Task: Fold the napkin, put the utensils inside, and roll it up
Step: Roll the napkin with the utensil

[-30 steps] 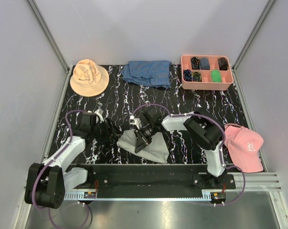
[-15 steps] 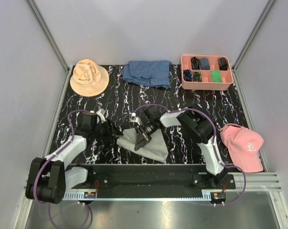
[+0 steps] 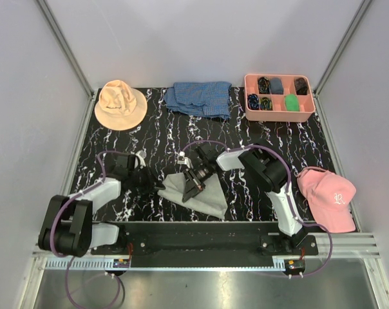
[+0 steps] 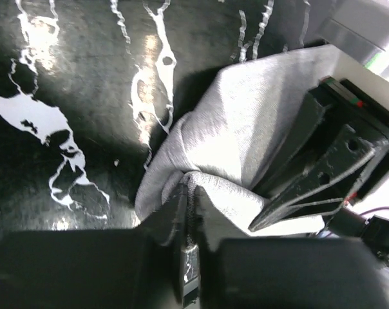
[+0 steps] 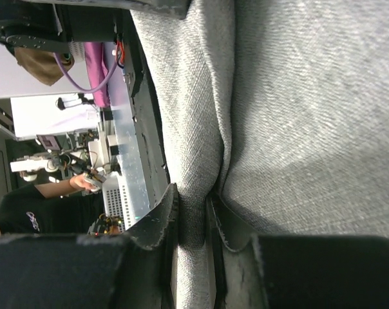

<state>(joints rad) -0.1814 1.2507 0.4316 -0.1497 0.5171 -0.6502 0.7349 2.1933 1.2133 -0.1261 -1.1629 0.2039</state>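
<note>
The light-grey napkin (image 3: 207,196) lies bunched on the black marbled table (image 3: 149,132) between the two arms. My left gripper (image 3: 157,185) is at its left corner, shut on a thin fold of the napkin (image 4: 239,135), whose edge sits between the jaws of that gripper (image 4: 190,193). My right gripper (image 3: 191,188) is at the napkin's front edge, left of its middle, shut on a thick ridge of the napkin (image 5: 297,129), pinched at my right gripper (image 5: 193,209). The right gripper's dark fingers (image 4: 310,174) show beside the left one. No utensils show in any view.
An orange bucket hat (image 3: 120,103) lies at the back left, a blue checked cloth (image 3: 199,98) at the back middle, and a pink compartment tray (image 3: 248,96) with small items at the back right. A pink cap (image 3: 328,196) rests by the right arm.
My left gripper slid right to the napkin's left corner and closed on it. The right gripper kept its grip and shifted slightly left, bunching the napkin.
</note>
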